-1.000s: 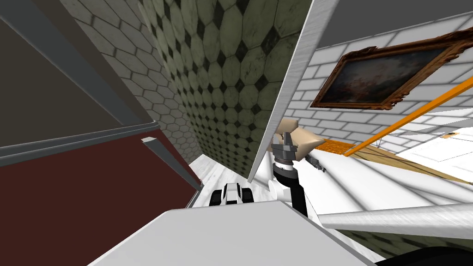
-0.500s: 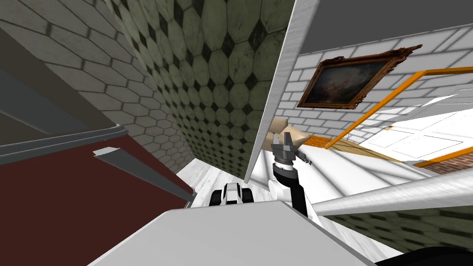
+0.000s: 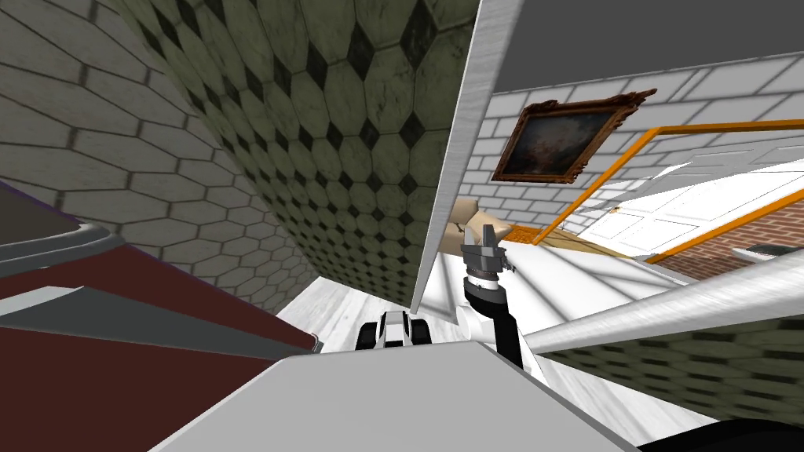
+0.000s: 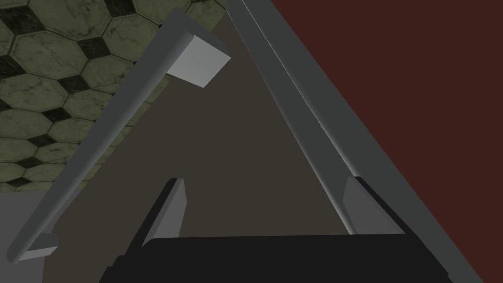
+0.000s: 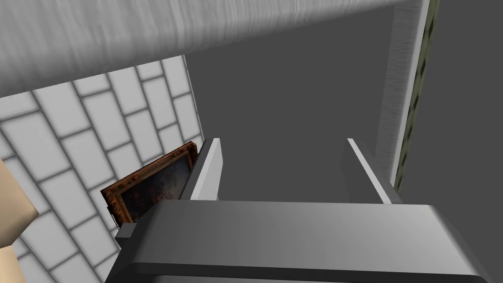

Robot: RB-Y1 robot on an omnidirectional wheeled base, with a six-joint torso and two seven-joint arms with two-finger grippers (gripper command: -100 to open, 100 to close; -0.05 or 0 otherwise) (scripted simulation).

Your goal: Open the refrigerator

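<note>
Left wrist view: holds the left hand (image 4: 265, 209) wide open and empty, one finger (image 4: 169, 211) over a dark brown-grey surface, the other against a grey strip that borders the refrigerator (image 4: 417, 73)'s dark red face, with a grey bar handle (image 4: 110, 142) slanting just beside the first finger. Head view: puts that dark red refrigerator low on the left with the handle across it, and finds the right hand (image 3: 483, 234) pointing up beside a white wall edge (image 3: 447, 196), fingers parted on nothing.
</note>
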